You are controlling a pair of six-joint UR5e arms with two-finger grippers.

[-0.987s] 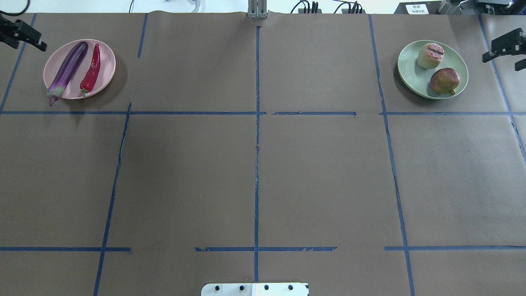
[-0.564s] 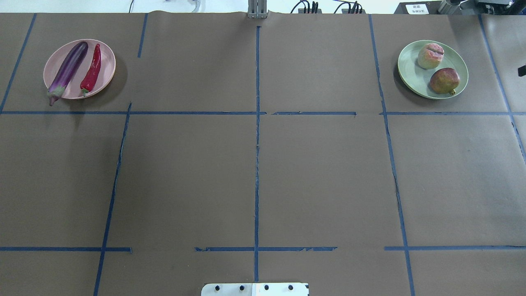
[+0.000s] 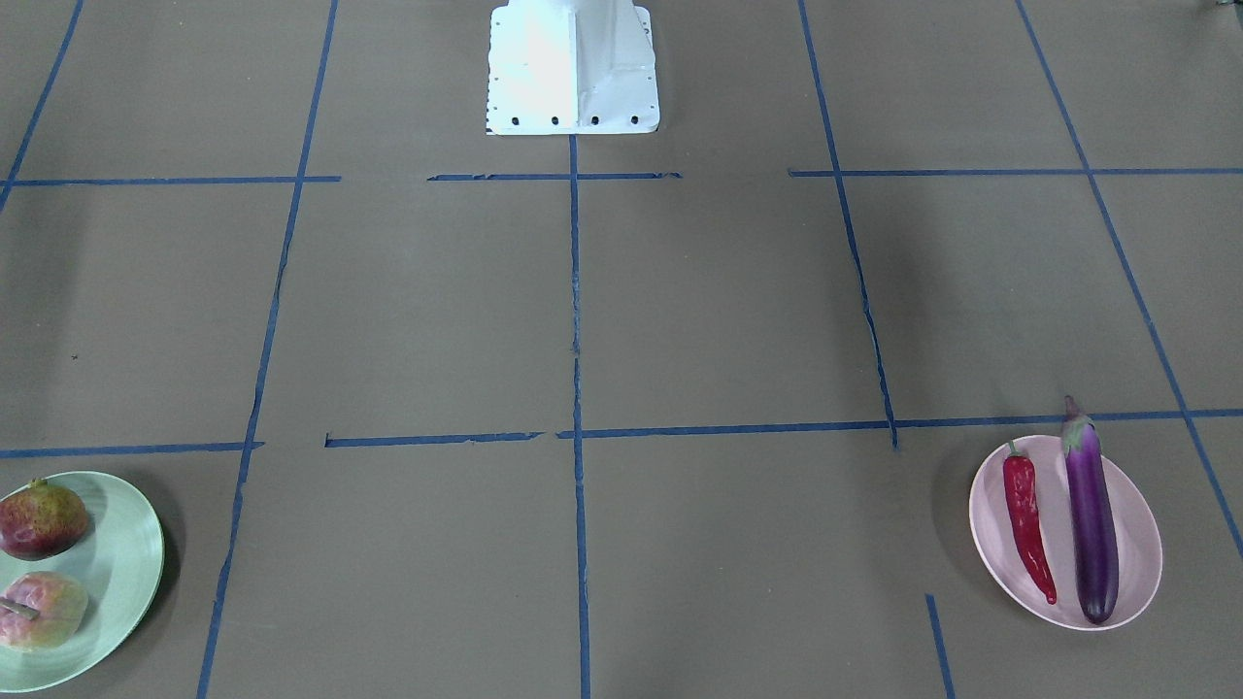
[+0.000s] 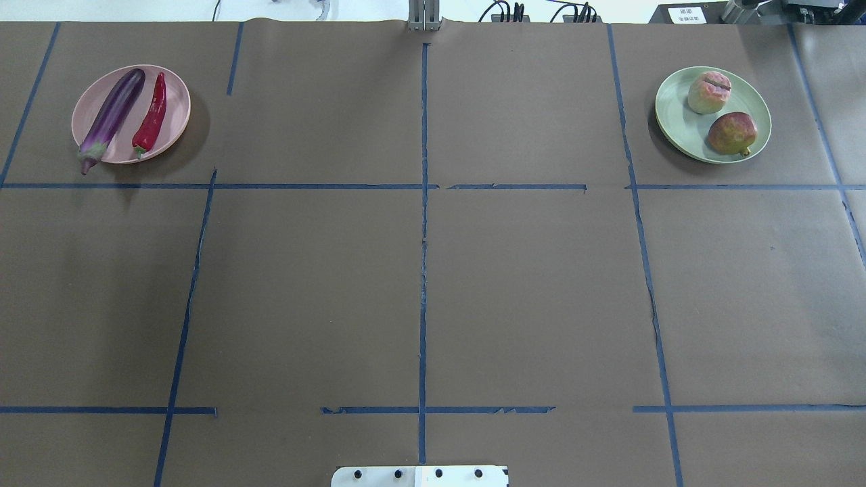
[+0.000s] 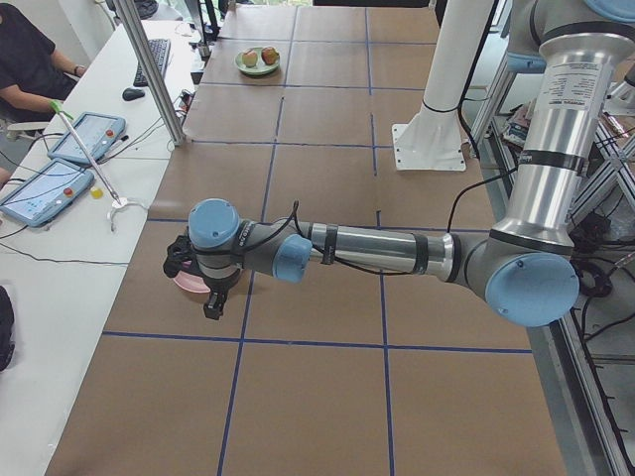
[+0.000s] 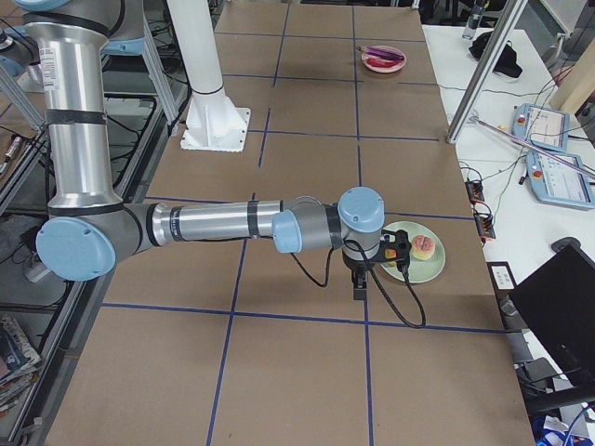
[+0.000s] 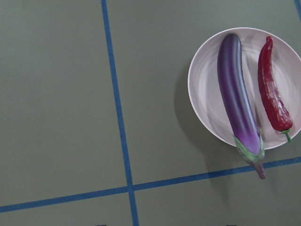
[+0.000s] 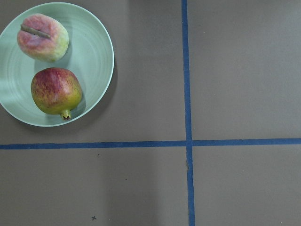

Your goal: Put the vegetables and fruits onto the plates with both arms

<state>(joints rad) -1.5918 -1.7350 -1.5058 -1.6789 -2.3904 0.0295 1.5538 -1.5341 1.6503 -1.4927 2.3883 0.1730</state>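
The purple eggplant (image 4: 111,111) and the red chili pepper (image 4: 152,111) lie side by side on the pink plate (image 4: 174,108) at the far left. The peach (image 4: 708,91) and the pomegranate (image 4: 732,132) sit on the green plate (image 4: 676,118) at the far right. The left wrist view looks down on the eggplant (image 7: 237,101) and the chili (image 7: 272,89). The right wrist view looks down on the peach (image 8: 42,37) and the pomegranate (image 8: 56,90). My left gripper (image 5: 203,288) hangs beside the pink plate. My right gripper (image 6: 361,283) hangs beside the green plate (image 6: 429,265). Both are open.
Brown paper with blue tape lines covers the table (image 4: 419,284). The white base block (image 4: 419,476) stands at the near edge. A metal post (image 5: 149,69), tablets and an operator are off the table's far side.
Both grippers, seen at the left and right edges of the overhead view a second ago, have moved outward and left that view. The food and plates have not moved.
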